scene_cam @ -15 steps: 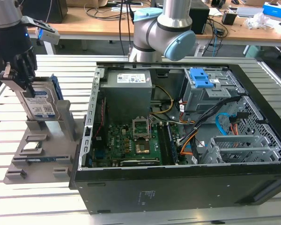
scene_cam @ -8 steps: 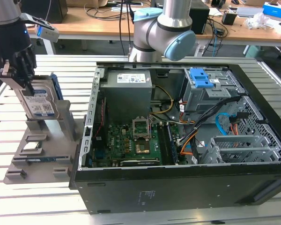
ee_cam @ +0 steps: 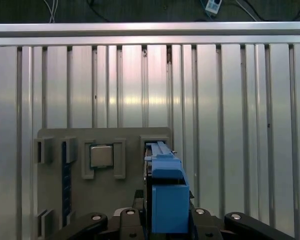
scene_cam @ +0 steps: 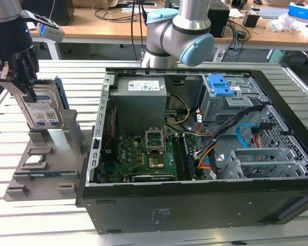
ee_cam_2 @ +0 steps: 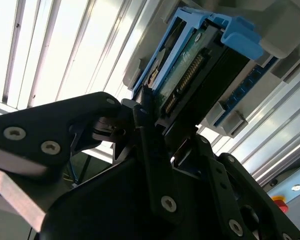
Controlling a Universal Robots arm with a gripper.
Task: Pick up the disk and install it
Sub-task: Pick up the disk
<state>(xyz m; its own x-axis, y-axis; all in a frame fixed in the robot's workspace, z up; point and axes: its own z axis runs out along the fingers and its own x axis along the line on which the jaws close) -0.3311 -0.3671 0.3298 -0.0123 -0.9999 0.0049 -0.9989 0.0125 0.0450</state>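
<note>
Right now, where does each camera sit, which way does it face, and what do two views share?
Exterior view: off the arm, raised, looking down on the open computer case and grey holder; the arm and the tool, shut on the upright disk, show.
First wrist view: on the wrist, looking straight down past the tool at the disk, holder and processor chip.
Second wrist view: beside the tool, looking along its fingers at the disk's connector edge.
Shared: both wrist views show tool and disk.

disk (ee_cam: 166, 192) upright just above grey holder (ee_cam: 115, 136) slot | end effector (ee_cam: 167, 222) flanks it | processor chip (ee_cam: 101, 156) seated beside
</note>
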